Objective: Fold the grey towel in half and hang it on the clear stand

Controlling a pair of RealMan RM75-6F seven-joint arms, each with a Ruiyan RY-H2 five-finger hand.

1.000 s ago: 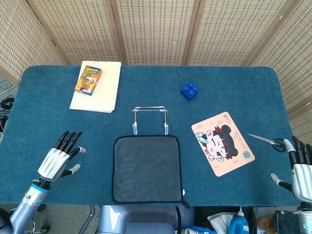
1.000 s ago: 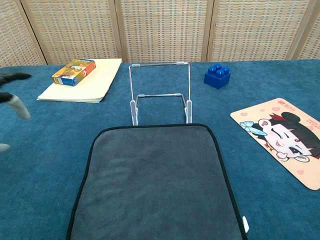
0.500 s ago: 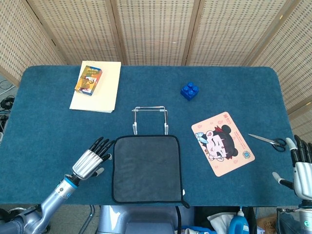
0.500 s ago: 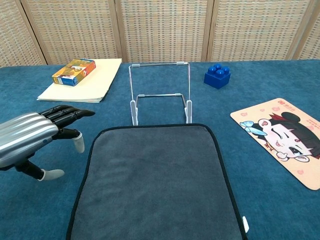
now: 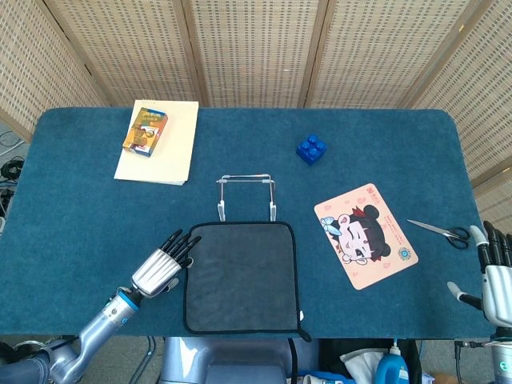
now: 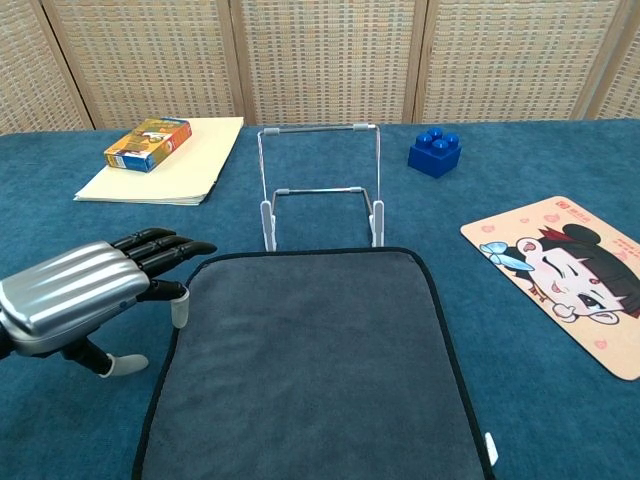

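The left hand (image 6: pixel 75 295) reaches in low over the blue worktop (image 5: pixel 80 208), palm down, its fingers (image 6: pixel 165 245) stretched forward and slightly apart, the tips just at the left edge of the grey towel (image 5: pixel 242 276) near its far left corner; whether they touch the cloth I cannot tell, and the hand holds nothing. Its forearm runs back toward the worktop's near edge. The right hand (image 5: pixel 494 272) is held level and raised well to the right of the towel, at the worktop's right edge, fingers pointing forward and apart, thumb out to the side, holding nothing. The one grey towel lies flat and unfolded with its black hem showing all round, centred at the near edge of the worktop. One clear stand (image 6: pixel 320 185) stands upright just behind the towel's far edge. Farther left of the towel lies one cream folder (image 5: pixel 160 144) with one small orange box (image 5: pixel 145 131) on it. Right of the towel lie one cartoon mat (image 5: pixel 365 235), one blue brick (image 5: pixel 311 149) and one pair of scissors (image 5: pixel 440 232).
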